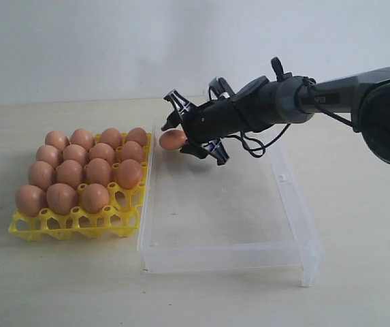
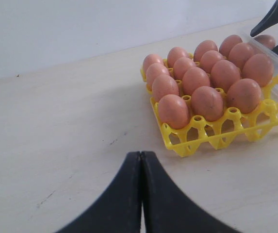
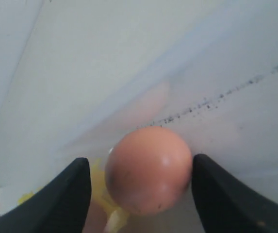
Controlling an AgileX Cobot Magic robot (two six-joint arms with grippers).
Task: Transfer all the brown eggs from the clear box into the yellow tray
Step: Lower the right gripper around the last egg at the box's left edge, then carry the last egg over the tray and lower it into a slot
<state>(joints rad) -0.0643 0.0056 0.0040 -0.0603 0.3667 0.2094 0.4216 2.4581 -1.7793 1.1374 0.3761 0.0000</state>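
Several brown eggs (image 1: 79, 174) fill the yellow tray (image 1: 45, 228), which stands on the left; its front right cup (image 1: 123, 204) holds no egg. One brown egg (image 1: 173, 139) lies in the far left corner of the clear box (image 1: 229, 255). My right gripper (image 1: 183, 134) reaches into that corner, open, with a finger on each side of the egg. In the right wrist view the egg (image 3: 148, 170) sits between the fingers (image 3: 61, 194), with a gap on one side. My left gripper (image 2: 141, 154) is shut on nothing above bare table near the tray (image 2: 202, 141).
The clear box lies right beside the tray's right edge, its low near wall (image 1: 303, 262) facing the front. The rest of the box floor (image 1: 222, 204) is bare. A pale wall rises behind the table.
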